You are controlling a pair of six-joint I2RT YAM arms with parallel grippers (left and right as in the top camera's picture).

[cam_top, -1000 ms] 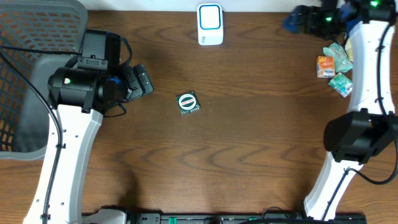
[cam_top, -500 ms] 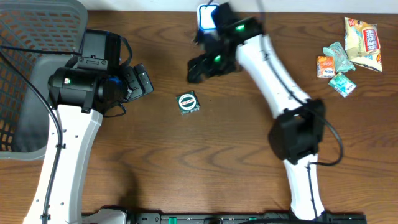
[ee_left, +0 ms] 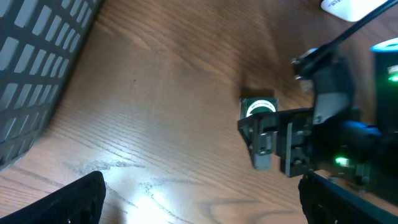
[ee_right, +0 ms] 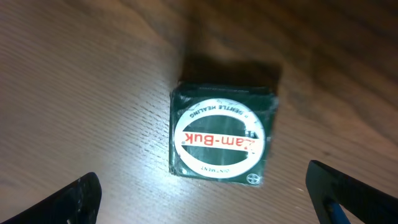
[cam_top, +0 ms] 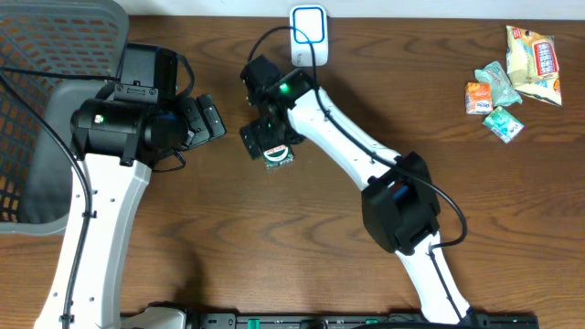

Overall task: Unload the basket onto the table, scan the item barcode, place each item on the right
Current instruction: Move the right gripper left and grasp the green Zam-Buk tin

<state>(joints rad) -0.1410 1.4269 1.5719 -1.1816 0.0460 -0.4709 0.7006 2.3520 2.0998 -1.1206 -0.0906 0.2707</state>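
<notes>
Mesh basket [cam_top: 37, 110] sat at 9 o'clock on the wooden table [cam_top: 183, 256]. In the left wrist view its grid wall filled the 10 o'clock corner.

My left claw [cam_top: 208, 117] was at 3 o'clock of the basket, pointing toward 3 o'clock. It was spread wide with nothing in it. In the left wrist view only the two dark fingertips [ee_left: 74, 199] showed at the bottom corners, with bare wood between them.

The item, a small dark green box [cam_top: 277, 155] with a round white label, lay flat near table centre, at 3 o'clock of my left claw and well apart from it.

My right claw [cam_top: 265, 139] was over the box, covering its 11 o'clock side from overhead. It was wide, gripping nothing. In the right wrist view the fingers [ee_right: 74, 199] sat at 7 and 5 o'clock, both apart from the box [ee_right: 222, 134]. The label read "am-Buk" in red, upside down. Couldn't tell how high the claw was above the wood.

The left wrist view showed the box [ee_left: 260, 107] just at 12 o'clock of my right claw [ee_left: 280, 146].

White-and-blue scanner [cam_top: 309, 35] was at the 12 o'clock edge, with my right arm's cable crossing it.

Snack packets [cam_top: 503, 87] sat clustered at 2 o'clock, far from both claws.
</notes>
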